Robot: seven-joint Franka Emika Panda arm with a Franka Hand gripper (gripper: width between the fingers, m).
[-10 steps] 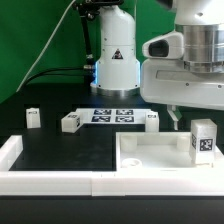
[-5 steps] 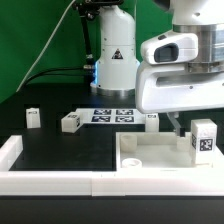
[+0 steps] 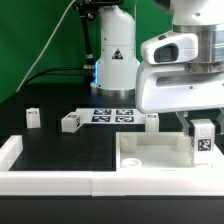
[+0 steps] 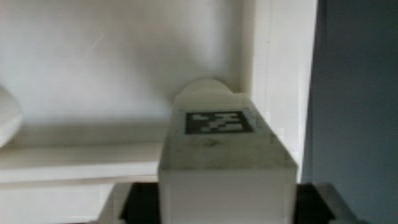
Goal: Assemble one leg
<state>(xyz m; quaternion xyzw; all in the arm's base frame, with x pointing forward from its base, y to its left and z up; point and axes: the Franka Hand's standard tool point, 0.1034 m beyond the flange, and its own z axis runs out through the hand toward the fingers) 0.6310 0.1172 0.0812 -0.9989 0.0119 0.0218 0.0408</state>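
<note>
The jaws have drawn together in the last second and now straddle the top of the leg; whether they pinch it or stand just clear of its sides I cannot tell. The leg stands upright between them inside the white tray, its tag facing the wrist view, with the tray floor bare to one side. Beyond the jaws, small white parts and the marker board lie well apart on the black tabletop
</note>
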